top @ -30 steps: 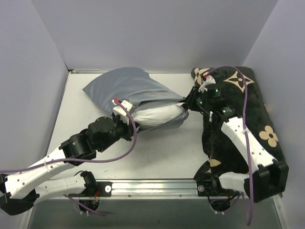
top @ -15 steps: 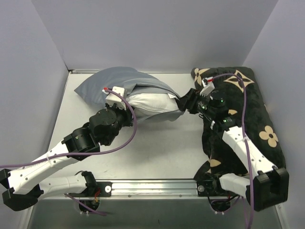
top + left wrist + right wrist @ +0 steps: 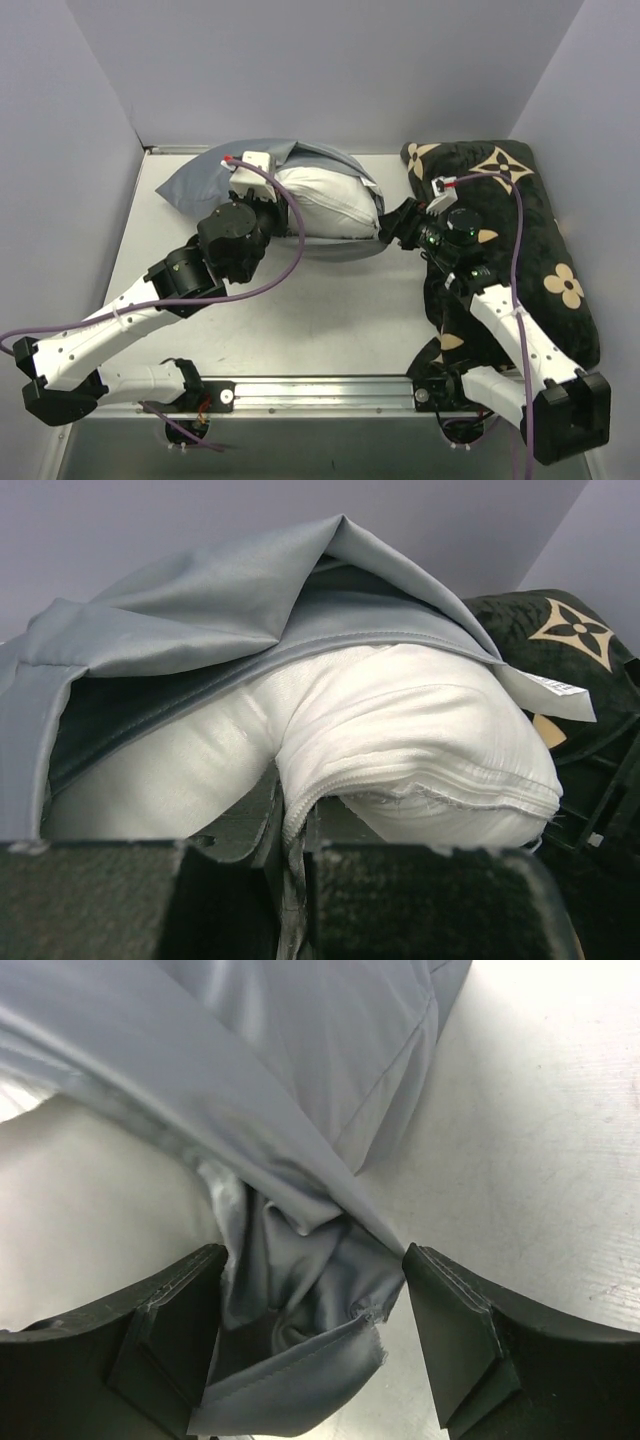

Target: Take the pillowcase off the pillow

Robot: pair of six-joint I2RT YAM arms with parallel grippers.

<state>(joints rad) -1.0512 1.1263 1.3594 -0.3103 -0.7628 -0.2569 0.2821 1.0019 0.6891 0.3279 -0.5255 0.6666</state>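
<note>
My left gripper (image 3: 295, 845) is clamped on the seam of the pillow (image 3: 400, 740); from above, its fingertips cannot be made out. My right gripper (image 3: 310, 1310) stands apart, with bunched pillowcase (image 3: 300, 1080) fabric lying loose between the jaws. The pillow's left end is concealed inside the pillowcase. White table (image 3: 330, 300); black cushion (image 3: 520, 230) at right; plain grey walls (image 3: 300, 70).

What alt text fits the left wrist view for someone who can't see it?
The left gripper pinches the white pillow by its seam. The grey pillowcase lies bunched back over the pillow's top, and a black flower-patterned cushion sits at the right.
</note>
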